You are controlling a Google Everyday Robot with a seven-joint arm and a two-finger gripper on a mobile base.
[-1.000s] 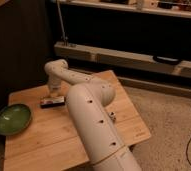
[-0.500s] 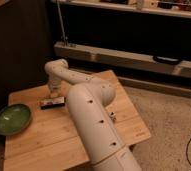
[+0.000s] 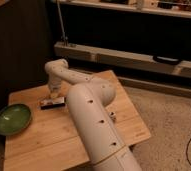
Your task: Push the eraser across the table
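While the white arm [image 3: 91, 120] bends across the table [image 3: 39, 142] from the near right, the gripper [image 3: 54, 93] hangs off the wrist at the far left of the top, right over the eraser [image 3: 52, 103]. Spread or pressed together? Can't tell from this 1 camera view. Whether the tip touches the block can't be made out either, but it sits at least just beside it, on the far side.

The eraser lies flat on the bamboo planks, long side facing us, with a dark body and a pale top face. It is left of the arm's big link and well apart from the green bowl [image 3: 11, 120] at the left edge. It looks small, light and stiff, a rigid bar that should slide readily on smooth wood. No pinch needed. My call is to press the middle of 1 long side, since a shove near an end would likely spin it.

Textures now: a glossy round bowl, a matte planked tabletop, a smooth tubular arm shell dotted with small holes. Beyond, a long metal shelf [image 3: 129, 57] and a speckled floor [image 3: 169, 110].
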